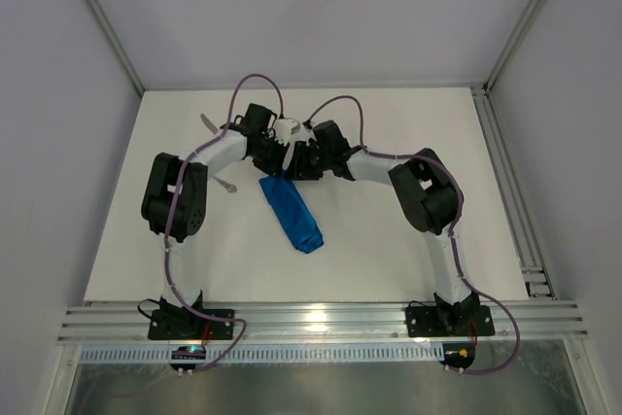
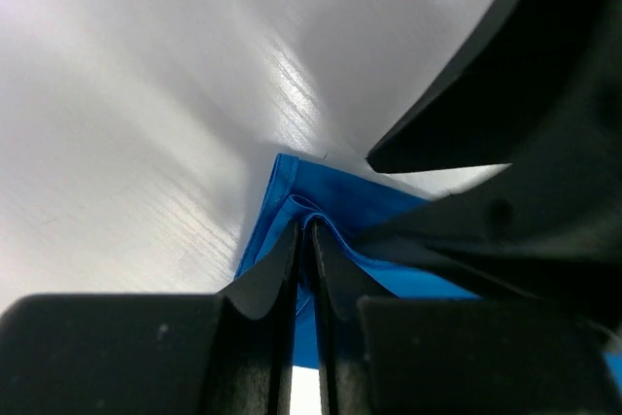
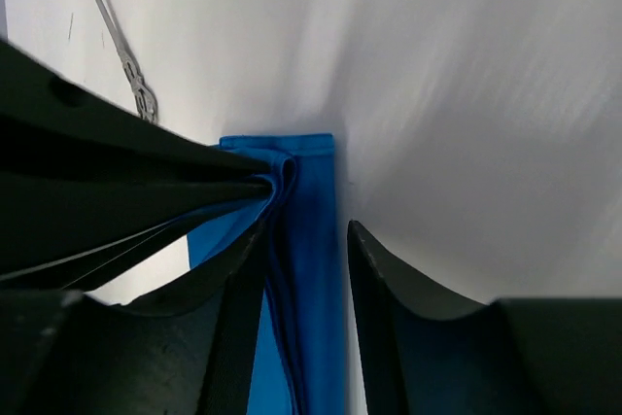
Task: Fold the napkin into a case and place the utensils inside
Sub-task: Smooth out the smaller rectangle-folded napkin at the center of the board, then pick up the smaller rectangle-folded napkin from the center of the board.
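One bright blue, slightly shiny cloth napkin [image 1: 294, 216] lies mid-tabletop [image 1: 408, 143], already folded into a narrow oblong case. At its far end the left gripper [image 2: 304, 225] is pressed together, pinching a fold of the cloth. The right gripper [image 3: 306, 230] stands spread astride the same end. The step in hand looks like opening the pouch mouth. The next move calls for parting the layers wide enough and fetching a utensil. Two slim silver metal utensils show, one far left [image 1: 209, 123] and one beside the left arm [image 1: 228, 185]. I cannot tell which is the knife.

White table [image 1: 369, 269]; blue case [image 1: 293, 214]; utensils [image 1: 227, 185]
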Robot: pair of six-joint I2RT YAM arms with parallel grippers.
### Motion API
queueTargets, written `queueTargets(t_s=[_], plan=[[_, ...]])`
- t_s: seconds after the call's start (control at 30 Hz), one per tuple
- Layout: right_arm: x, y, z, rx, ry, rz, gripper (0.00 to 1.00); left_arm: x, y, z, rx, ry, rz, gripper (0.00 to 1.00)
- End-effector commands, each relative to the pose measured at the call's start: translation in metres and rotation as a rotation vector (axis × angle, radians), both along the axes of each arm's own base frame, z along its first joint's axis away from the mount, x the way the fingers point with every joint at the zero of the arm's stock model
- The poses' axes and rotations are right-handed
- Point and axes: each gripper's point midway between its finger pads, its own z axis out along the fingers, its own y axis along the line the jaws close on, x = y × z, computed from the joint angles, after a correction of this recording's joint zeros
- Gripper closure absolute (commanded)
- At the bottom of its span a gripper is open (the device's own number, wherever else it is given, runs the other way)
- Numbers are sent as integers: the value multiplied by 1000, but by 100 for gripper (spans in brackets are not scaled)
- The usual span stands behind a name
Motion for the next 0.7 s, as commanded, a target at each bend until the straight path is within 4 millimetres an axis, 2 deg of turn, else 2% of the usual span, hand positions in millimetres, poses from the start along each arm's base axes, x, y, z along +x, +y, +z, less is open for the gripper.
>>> queueTargets(t_s=[0.0, 0.03, 0.17, 0.33, 0.37, 0.4, 0.53, 0.67], plan=[[0, -6, 39, -23, -94, 10, 55, 1, -5, -5, -4, 17, 5, 91], [0, -6, 43, -22, -107, 15, 53, 1, -5, -6, -5, 19, 4, 91], [-4, -13, 39, -53, -87, 21, 49, 0, -5, -8, -5, 24, 5, 91], [-25, -23, 22, -62, -53, 45, 45, 0, -6, -8, -12, 26, 5, 91], [-25, -24, 28, -42, -67, 41, 45, 1, -7, -7, -15, 24, 6, 91], [-35, -27, 20, -40, -48, 51, 44, 1, -8, -6, -19, 23, 6, 91], [-48, -28, 20, -1, -42, 77, 38, 2, -10, -7, -28, 29, 12, 91], [-55, -32, 7, -20, -18, 90, 37, 2, -10, -7, -29, 31, 15, 90]])
